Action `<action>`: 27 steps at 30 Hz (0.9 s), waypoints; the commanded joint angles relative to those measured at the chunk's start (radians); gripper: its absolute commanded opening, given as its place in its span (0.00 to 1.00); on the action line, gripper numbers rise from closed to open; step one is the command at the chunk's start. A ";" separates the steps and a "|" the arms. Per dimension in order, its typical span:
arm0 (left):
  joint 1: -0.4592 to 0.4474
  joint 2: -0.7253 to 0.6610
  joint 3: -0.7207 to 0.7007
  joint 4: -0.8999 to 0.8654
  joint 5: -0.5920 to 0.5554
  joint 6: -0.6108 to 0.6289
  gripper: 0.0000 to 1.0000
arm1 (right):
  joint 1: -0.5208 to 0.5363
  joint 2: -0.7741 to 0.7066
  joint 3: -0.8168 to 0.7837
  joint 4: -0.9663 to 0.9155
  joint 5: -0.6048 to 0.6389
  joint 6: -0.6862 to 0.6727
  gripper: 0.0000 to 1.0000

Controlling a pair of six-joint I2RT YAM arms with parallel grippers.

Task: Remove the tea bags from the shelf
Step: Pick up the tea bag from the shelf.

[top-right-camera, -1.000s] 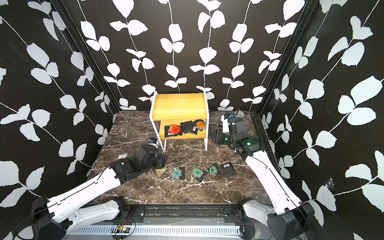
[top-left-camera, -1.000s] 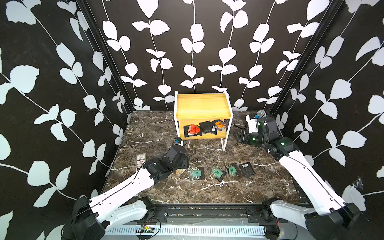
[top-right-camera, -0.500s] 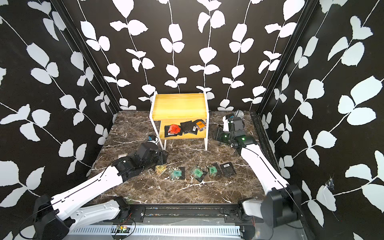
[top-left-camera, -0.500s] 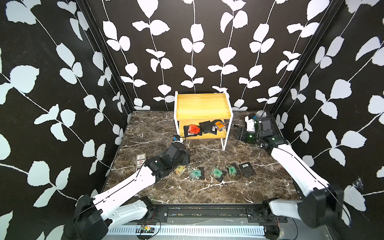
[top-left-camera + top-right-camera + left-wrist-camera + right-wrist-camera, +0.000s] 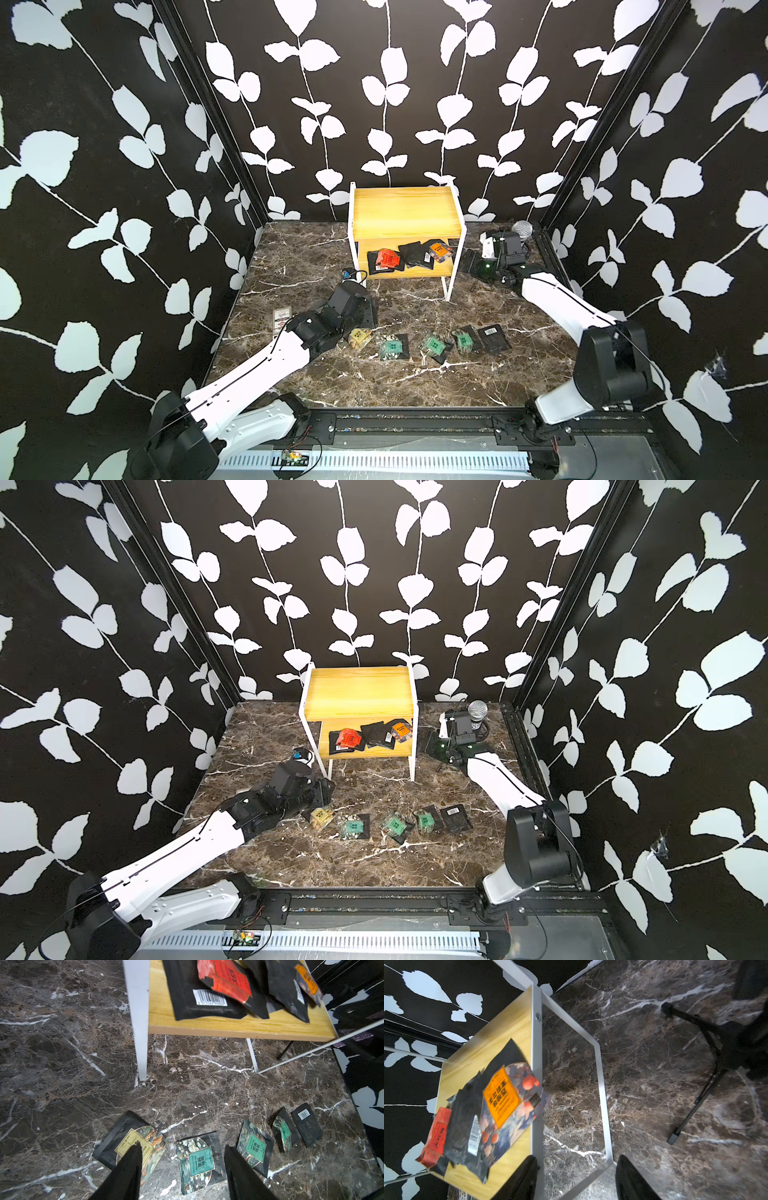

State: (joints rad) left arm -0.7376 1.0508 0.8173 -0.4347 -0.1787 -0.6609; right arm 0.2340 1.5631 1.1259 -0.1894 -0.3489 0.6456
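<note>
Roughly halfway: five tea bags (image 5: 432,345) on the near table (image 5: 415,386), a small pile (image 5: 409,257) left on the shelf (image 5: 405,208), lower board. Both spread, empty: left gripper (image 5: 181,1148), right gripper (image 5: 577,1158).

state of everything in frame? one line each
shelf: upright, top board bare, lower board loaded.
tea bags on shelf: overlapping pile, lower board.
tea bags on table: five, in a row.
left gripper: open, empty, over that row.
right gripper: open, empty, beside the shelf.
microphone: standing upright.
</note>
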 commanded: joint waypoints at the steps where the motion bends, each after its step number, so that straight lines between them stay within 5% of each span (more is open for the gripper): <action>1: 0.009 -0.005 -0.010 0.021 0.016 0.012 0.58 | -0.007 0.017 0.055 0.093 -0.041 0.036 0.62; 27: 0.023 0.034 -0.013 0.049 0.032 0.020 0.58 | -0.017 0.211 0.161 0.243 -0.170 0.171 0.63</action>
State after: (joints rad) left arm -0.7208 1.0847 0.8169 -0.3969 -0.1520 -0.6540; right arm 0.2203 1.7618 1.2419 0.0036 -0.4911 0.7921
